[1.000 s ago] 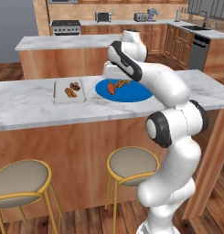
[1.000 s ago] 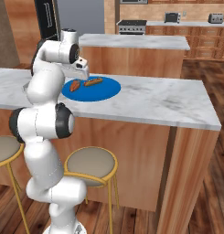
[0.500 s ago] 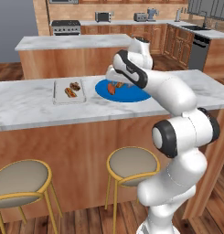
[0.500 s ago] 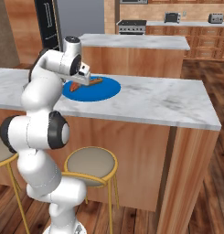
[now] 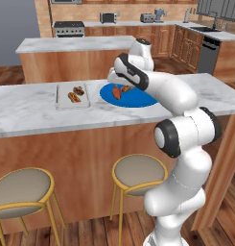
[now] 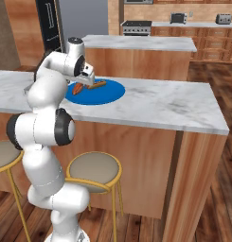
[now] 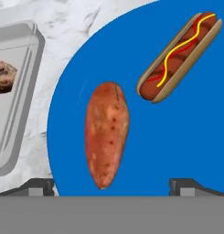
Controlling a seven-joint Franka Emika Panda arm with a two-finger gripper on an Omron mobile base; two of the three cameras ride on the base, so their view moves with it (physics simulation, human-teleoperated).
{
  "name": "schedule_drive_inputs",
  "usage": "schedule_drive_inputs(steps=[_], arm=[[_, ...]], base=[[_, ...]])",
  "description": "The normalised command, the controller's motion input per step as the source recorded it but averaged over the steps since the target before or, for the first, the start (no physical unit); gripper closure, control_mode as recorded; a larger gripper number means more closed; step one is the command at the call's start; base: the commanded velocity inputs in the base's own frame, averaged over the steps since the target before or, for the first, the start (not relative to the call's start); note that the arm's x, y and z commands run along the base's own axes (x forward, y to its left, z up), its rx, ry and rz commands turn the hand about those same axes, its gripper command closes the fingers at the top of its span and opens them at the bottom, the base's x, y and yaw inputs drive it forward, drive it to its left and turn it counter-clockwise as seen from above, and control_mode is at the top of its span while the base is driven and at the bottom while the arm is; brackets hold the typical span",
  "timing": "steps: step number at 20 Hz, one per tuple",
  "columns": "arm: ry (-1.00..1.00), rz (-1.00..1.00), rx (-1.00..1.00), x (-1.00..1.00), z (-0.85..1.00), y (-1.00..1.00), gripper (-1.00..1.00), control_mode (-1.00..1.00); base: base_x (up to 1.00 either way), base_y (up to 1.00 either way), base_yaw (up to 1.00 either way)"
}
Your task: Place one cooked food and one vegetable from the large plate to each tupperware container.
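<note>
I'm parked at a long kitchen island (image 5: 32,113) with a grey-veined white marble top and warm wooden front panels. Two round stools (image 5: 139,173) with tan cushions and yellow metal legs stand beneath its overhang. Wood-plank floor (image 6: 207,198) runs underfoot. Beyond sits a second marble-topped island (image 6: 141,43). Along the far wall run wooden cabinets (image 5: 183,45), a stove (image 5: 67,29), and small appliances on the back counter (image 5: 107,18). A tall dark fridge (image 6: 50,23) stands off to one side.

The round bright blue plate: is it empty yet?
No. The blue plate holds a red-orange tapered vegetable and a hot dog.
</note>
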Motion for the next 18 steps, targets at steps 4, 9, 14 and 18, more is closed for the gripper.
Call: schedule_drive_inputs(steps=[4,9,14,18], arm=[[0.01,0.01,0.00,0.37,-0.32,0.00,-1.00,-1.00],[0.03,0.00,0.00,0.17,-0.22,0.04,-1.00,-1.00],[0.01,0.00,0.00,0.13,-0.08,0.05,-1.00,-1.00],[0.00,0.00,0.00,0.07,-0.04,0.03,-1.00,-1.00]], base=[[0.00,0.00,0.00],[0.00,0.00,0.00],[0.00,0.00,0.00],[0.00,0.00,0.00]])
